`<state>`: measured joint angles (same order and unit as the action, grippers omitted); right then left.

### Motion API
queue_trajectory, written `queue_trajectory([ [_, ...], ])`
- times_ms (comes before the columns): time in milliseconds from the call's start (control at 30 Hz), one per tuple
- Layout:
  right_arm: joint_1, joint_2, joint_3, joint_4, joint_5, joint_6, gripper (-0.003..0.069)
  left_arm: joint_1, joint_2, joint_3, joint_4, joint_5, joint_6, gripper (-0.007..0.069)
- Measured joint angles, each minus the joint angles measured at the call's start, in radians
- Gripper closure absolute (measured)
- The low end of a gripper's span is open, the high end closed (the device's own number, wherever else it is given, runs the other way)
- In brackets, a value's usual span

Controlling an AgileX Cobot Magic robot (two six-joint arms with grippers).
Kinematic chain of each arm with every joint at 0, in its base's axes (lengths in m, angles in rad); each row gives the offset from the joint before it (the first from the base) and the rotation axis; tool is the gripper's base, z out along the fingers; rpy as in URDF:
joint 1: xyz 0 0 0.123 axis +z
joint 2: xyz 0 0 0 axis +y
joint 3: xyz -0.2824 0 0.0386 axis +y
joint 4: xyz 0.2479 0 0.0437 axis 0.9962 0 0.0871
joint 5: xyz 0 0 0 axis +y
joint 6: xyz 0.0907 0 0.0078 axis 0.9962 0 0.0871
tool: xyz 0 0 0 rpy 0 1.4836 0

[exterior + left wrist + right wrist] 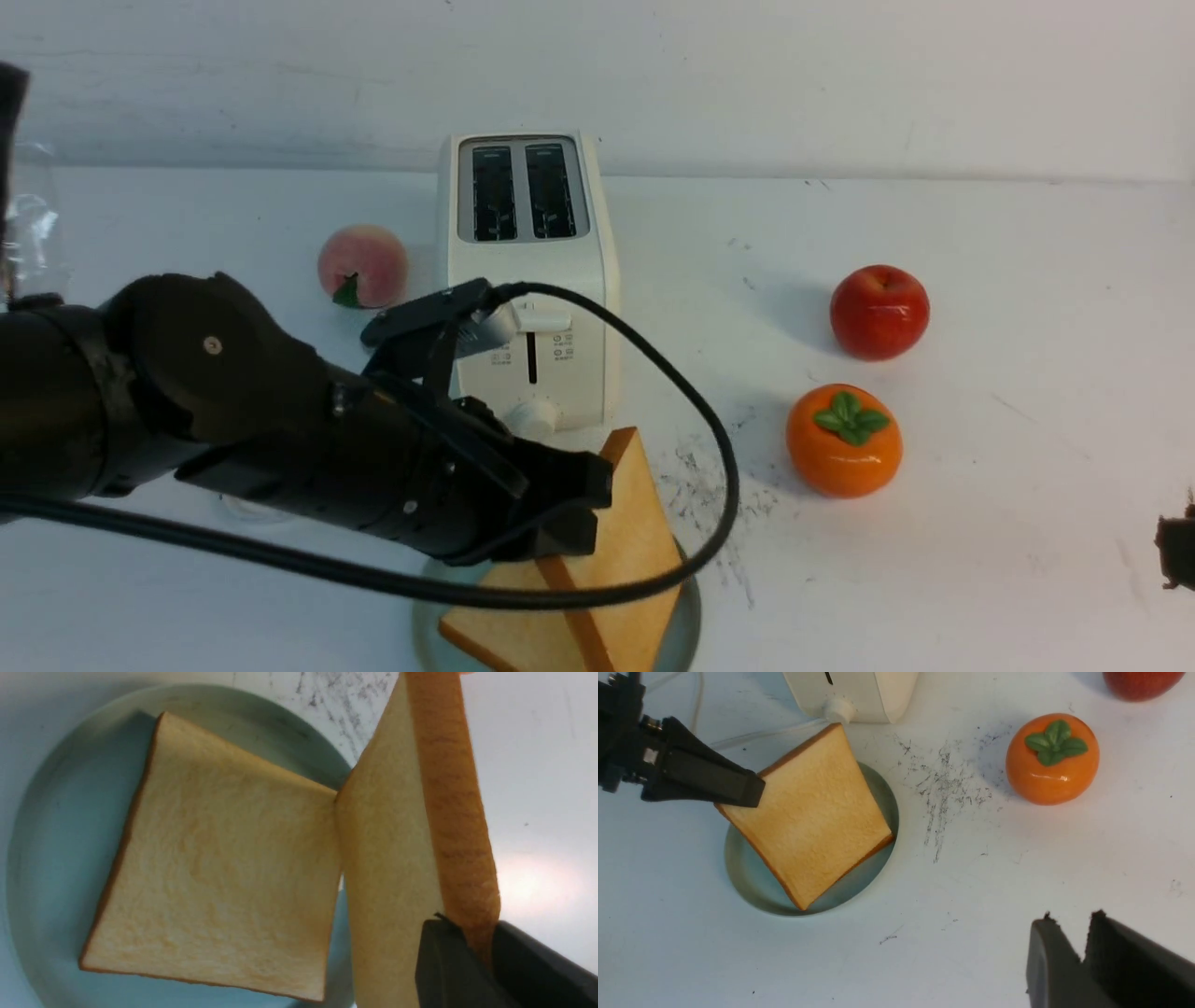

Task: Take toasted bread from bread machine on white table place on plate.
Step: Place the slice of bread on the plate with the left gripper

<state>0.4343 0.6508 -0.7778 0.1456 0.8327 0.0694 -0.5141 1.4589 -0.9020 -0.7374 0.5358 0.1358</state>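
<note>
As the left tool (571,516) grips it, toasted bread (644,537) tilts over the plate (689,618).

Golden-tan toasted bread (810,812), pale teal plate (752,877)

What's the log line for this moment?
left fingers: shut on upper slice, tilted over plate | lower slice: flat on plate | bread machine: slots empty | right fingers: part open, empty

Our left arm (187,401) crosses from the left edge, left gripper (586,509) clamping toasted bread (639,537); right gripper (1073,926), lower right, fingers partly open.
</note>
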Motion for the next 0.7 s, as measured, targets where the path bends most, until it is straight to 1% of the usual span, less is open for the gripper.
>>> queue_trajectory([
  [333,0.000,0.000,0.000,0.000,0.041,0.000,0.0526,0.000,0.040,-0.003,0.066,-0.048,0.007,0.0551],
  [467,0.000,0.000,0.000,0.000,0.047,0.000,0.0524,0.000,0.040,-0.003,0.070,-0.051,0.007,0.0533],
  [600,0.000,0.000,0.000,0.002,0.048,0.000,0.0519,0.000,0.041,-0.003,0.074,-0.051,0.008,0.0488],
  [700,0.000,0.000,0.000,0.008,0.048,0.000,0.0517,0.000,0.041,-0.003,0.085,-0.051,0.008,0.0437],
])
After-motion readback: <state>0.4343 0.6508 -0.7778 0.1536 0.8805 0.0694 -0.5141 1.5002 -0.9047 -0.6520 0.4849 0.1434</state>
